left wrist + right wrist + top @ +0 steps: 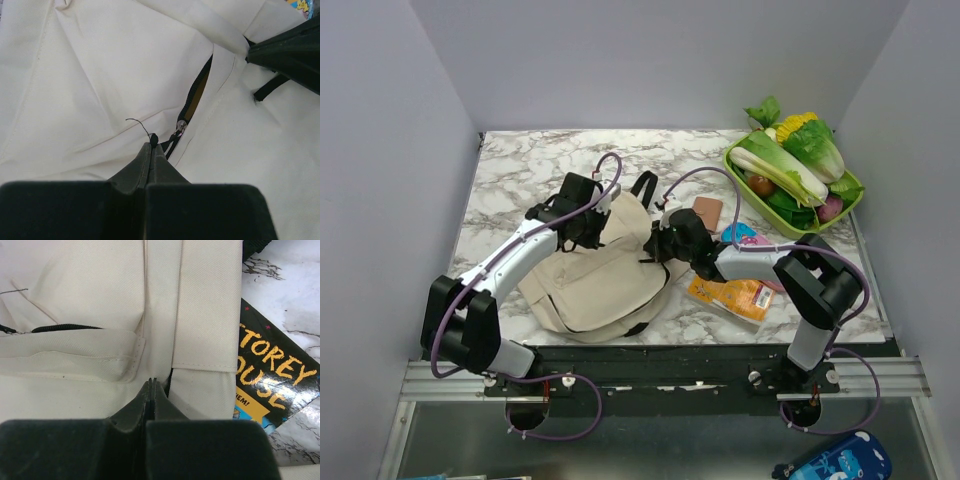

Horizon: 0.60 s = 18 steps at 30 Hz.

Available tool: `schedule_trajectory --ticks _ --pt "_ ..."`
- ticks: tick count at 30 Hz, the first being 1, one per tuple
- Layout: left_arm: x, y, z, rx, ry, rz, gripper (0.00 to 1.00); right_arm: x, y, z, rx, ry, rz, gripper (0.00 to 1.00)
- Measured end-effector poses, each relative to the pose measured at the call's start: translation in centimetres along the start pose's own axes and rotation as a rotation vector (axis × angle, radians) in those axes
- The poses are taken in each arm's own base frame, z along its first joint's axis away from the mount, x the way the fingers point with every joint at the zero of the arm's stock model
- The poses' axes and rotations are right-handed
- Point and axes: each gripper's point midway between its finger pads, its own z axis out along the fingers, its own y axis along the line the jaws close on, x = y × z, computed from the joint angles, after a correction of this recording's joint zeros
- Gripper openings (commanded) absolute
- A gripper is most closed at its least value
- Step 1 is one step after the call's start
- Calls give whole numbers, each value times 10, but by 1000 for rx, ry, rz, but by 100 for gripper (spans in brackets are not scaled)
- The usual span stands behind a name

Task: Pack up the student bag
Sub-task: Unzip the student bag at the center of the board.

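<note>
Two arms work the student bag (590, 290), which lies slumped in the middle of the surface (510, 175), between the arms.

- Left fingers (149, 161): clenched, tips apparently pinching the black zipper pull (167, 141) just below the slider (181, 126).
- Right fingers (148, 402): clenched on a fold of the bag's cream fabric beside a stitched seam. How much cloth they hold you cannot tell.
- Zip opening (199, 92): parted only a short way, with dark lining showing. Judged too narrow for a book.
- Book (272, 382), with "STOREY" lettering: lies just beside the bag's edge, partly tucked under it.

Step in hand, as judged: unzipping.

- Draw the pull along the line of the teeth, not upward, or the soft cloth bunches ahead of the slider.
- Use your right hold as the anchor, tensioning the fabric away from the left hand so the track lies straight.
- The pinch on the pull is at the very tips, so go slowly. If it slips, regrip closer to the slider.
- Watch that the loose thread near the tips does not snag.
</note>
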Motion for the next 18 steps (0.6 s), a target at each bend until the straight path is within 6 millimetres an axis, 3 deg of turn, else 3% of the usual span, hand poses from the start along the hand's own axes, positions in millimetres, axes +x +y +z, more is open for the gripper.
schedule_trajectory --ticks 3,10,18 --pt "6 0 1 1 11 6 0 -1 1 -1 0 -1 10 14" --pt "12 6 -4 -20 13 33 0 0 -2 -4 20 11 18 1" --pt "45 21 -28 -60 80 115 0 6 -8 -2 47 25 23 1"
